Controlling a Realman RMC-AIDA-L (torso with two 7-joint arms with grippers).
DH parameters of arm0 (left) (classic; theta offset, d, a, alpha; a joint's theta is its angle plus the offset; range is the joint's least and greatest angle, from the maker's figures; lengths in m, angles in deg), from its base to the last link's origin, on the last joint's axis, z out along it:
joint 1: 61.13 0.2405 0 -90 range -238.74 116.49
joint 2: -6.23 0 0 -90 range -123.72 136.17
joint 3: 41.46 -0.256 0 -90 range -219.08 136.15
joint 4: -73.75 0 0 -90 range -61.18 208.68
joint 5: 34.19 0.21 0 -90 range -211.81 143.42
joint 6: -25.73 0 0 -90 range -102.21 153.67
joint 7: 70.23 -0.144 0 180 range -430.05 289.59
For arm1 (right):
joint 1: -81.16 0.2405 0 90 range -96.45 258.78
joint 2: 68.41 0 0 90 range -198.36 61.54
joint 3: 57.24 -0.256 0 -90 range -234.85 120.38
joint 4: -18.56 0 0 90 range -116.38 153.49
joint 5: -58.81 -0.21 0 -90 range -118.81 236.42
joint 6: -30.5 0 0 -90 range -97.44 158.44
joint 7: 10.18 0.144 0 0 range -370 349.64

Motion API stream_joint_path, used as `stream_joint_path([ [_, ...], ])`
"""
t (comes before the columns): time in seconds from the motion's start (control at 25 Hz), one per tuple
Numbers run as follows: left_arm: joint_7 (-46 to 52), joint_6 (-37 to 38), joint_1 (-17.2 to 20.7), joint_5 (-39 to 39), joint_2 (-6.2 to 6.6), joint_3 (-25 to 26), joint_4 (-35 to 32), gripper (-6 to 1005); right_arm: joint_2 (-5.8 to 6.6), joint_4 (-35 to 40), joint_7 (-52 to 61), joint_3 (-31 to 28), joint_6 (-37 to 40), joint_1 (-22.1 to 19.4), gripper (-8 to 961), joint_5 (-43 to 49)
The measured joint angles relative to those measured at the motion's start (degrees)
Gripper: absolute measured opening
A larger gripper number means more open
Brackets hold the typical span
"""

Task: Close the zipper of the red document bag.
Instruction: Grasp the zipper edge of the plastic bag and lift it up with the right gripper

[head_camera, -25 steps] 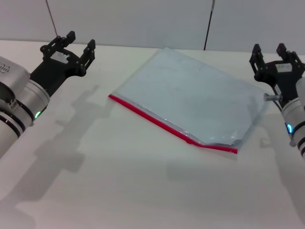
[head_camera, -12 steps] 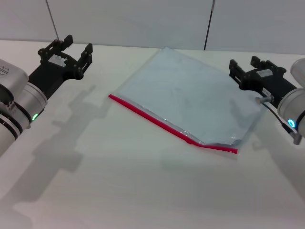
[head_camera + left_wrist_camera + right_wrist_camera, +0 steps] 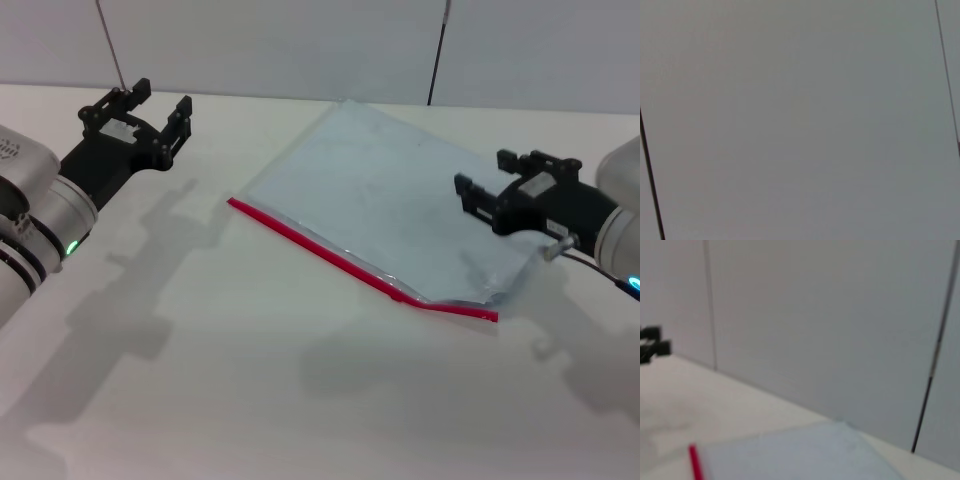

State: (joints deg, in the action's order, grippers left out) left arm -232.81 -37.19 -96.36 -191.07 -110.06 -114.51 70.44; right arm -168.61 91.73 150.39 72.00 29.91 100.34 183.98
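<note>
Flat translucent pale blue-grey plastic document bag (image 3: pixel 390 215) lies mid white worktop (image 3: pixel 250 380), thin red zipper (image 3: pixel 340 262) along its near edge w/ small slider (image 3: pixel 397 294) toward the right end. Right gripper (image 3: pixel 485 195), fingers spread, hangs over the bag's right part, prob. to pin it. Left gripper (image 3: pixel 135 108), fingers released, off to the left, well apart.
</note>
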Motion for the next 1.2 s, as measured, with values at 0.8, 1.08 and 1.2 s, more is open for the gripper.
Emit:
stream_joint_path([
  [0.8, -0.2, 1.2, 0.1, 0.1, 0.00, 0.1, -0.2, 552, -15.71, 13.7, -33.2, -25.2, 44.4, -10.3, 612, 5.3],
  [1.08, -0.2, 1.3, 0.2, 0.1, 0.01, 0.3, -0.2, 553, -15.66, 14.1, -34.0, -26.1, 51.9, -8.8, 613, 5.5],
  [1.2, -0.2, 1.3, 0.2, 0.1, 0.00, 0.3, -0.2, 552, -15.67, 14.2, -34.0, -27.3, 54.7, -8.2, 613, 5.5],
])
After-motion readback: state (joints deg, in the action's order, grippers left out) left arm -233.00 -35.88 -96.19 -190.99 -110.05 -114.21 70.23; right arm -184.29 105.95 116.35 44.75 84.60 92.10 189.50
